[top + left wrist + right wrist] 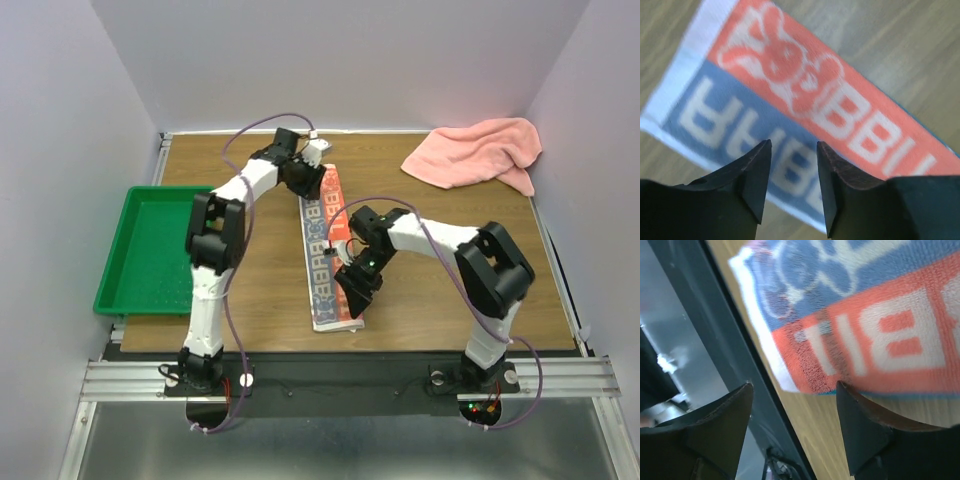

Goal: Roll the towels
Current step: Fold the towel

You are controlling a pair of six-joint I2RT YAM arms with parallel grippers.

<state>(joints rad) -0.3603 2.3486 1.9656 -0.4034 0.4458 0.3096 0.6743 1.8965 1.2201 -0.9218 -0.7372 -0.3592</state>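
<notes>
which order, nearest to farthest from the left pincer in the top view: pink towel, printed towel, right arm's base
From the left pincer:
1. printed towel, directly beneath it, mid-table.
2. pink towel, back right corner.
3. right arm's base, near edge, right side.

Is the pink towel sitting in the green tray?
No, the pink towel lies bunched in the far right corner of the table, away from the green tray.

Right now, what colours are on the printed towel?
The printed towel is white-edged, with orange-red and grey-blue bands of white lettering; clearest from the left wrist.
</notes>
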